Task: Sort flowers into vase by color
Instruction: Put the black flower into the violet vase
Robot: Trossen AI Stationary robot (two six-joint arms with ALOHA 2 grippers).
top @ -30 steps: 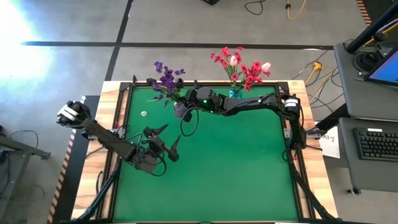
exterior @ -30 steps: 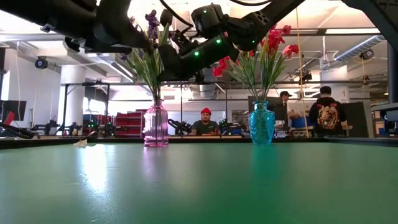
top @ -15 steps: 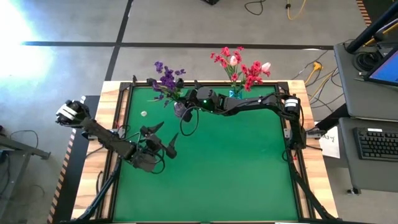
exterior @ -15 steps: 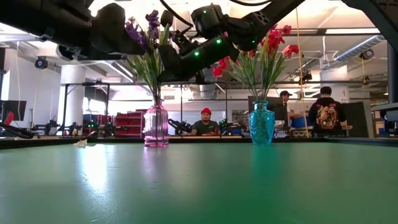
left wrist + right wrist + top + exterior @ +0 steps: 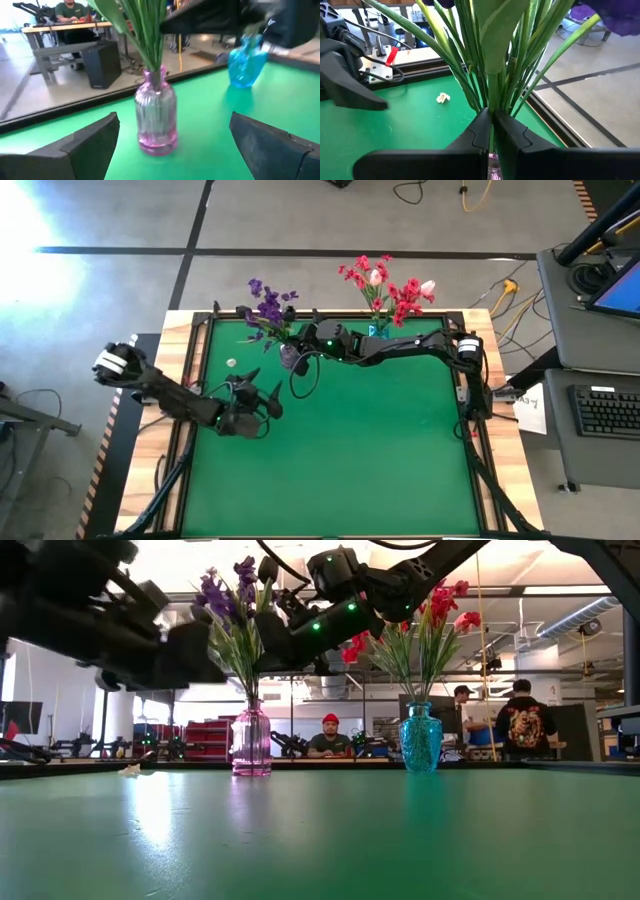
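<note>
My right gripper [image 5: 296, 356] sits pinched tight right over the pink vase [image 5: 290, 358] at the back of the green table [image 5: 380, 450], seen from above, while my left gripper [image 5: 263, 390] hangs spread wide and empty, just in front of that vase. Purple flowers [image 5: 268, 308] fan out of the pink vase, red flowers [image 5: 385, 285] with a pale tulip out of the blue vase [image 5: 378, 330] beside it. Low view now: both vases upright, nothing lying on the felt except a small scrap [image 5: 130, 769]. Left wrist view: pink vase centred between my open fingers [image 5: 90, 142], clear of both. Right wrist view: fingertips [image 5: 481, 125] closed on a green stem [image 5: 490, 80] at the vase mouth, I judge. My plan: seat that stem deep, release slowly, lift straight up so nothing tips. No readable writing or brand anywhere I can see.
</note>
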